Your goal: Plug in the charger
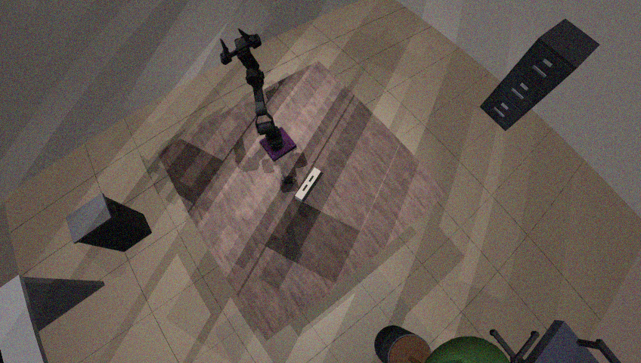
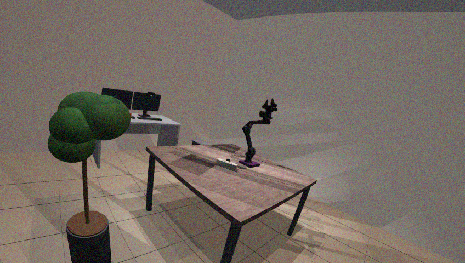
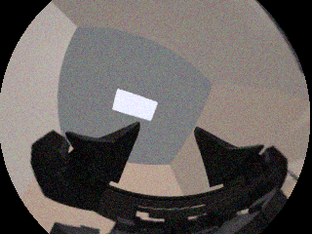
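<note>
The white power strip point(image 1: 308, 183) point(image 2: 226, 164) lies on the wooden table point(image 1: 373, 179) point(image 2: 211, 182) beside the arm's base, with two dark outlets on top. A small dark thing point(image 1: 289, 181) point(image 2: 228, 160), apparently the charger, is beside the strip on the arm's side; its prongs cannot be made out. My gripper point(image 1: 230, 35) point(image 2: 270, 99) point(image 3: 168, 127) is open and empty, raised high above the table and pointing up, far from both. The wrist view shows only ceiling and walls past the fingers, neither charger nor strip.
The arm stands on a purple base plate point(image 1: 289, 144) point(image 2: 255, 164). Off the table are a potted plant point(image 1: 467, 350) point(image 2: 84, 124), a desk point(image 2: 173, 122) with monitors, and a dark drawer cabinet point(image 1: 517, 89). Shadows cross the table.
</note>
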